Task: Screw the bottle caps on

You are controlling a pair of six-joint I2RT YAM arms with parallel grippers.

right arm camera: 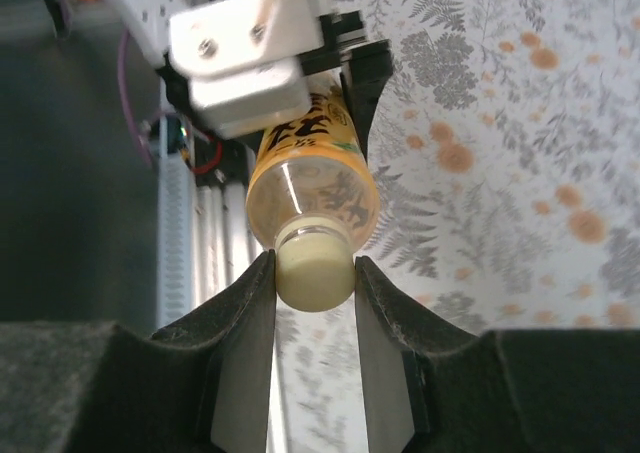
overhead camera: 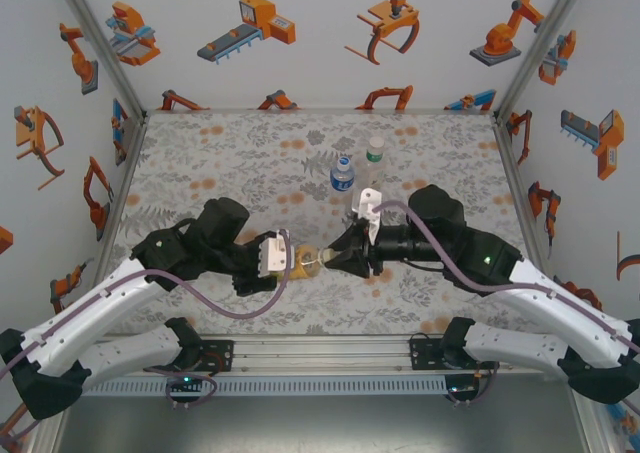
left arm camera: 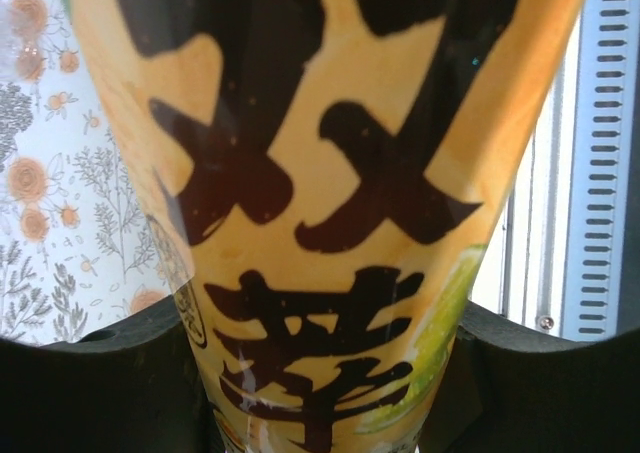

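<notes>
Bottle cap [right arm camera: 314, 273], pale and round, sits on the neck of the yellow-labelled bottle [overhead camera: 303, 261], which is held lying on its side over the near middle of the floral mat [overhead camera: 230, 163] that covers the surface. The bottle's body does not touch the mat.

The right end effector [right arm camera: 314, 285] is clenched on the cap: in the right wrist view its two dark fingers [right arm camera: 245, 313] press against the cap from either side, and the clear shoulder of the bottle begins just past them. The cap looks to sit square on the neck, though how far it is threaded on cannot be seen.

The left end effector [overhead camera: 283, 259] grasps the same bottle by its body, from the end away from the cap. In the left wrist view the label's large dark characters run between that end effector's dark fingers [left arm camera: 100, 393], which touch the bottle on both sides.

Both arms reach in toward the mat's near middle and meet nose to nose across the bottle.

On the far middle of the mat two more bottles stand upright, close together: a clear bottle with a blue label [overhead camera: 342, 176] and a pale bottle with a green-white label [overhead camera: 374, 159]. The blue-labelled bottle's top is too small to make out; the other's is white.
</notes>
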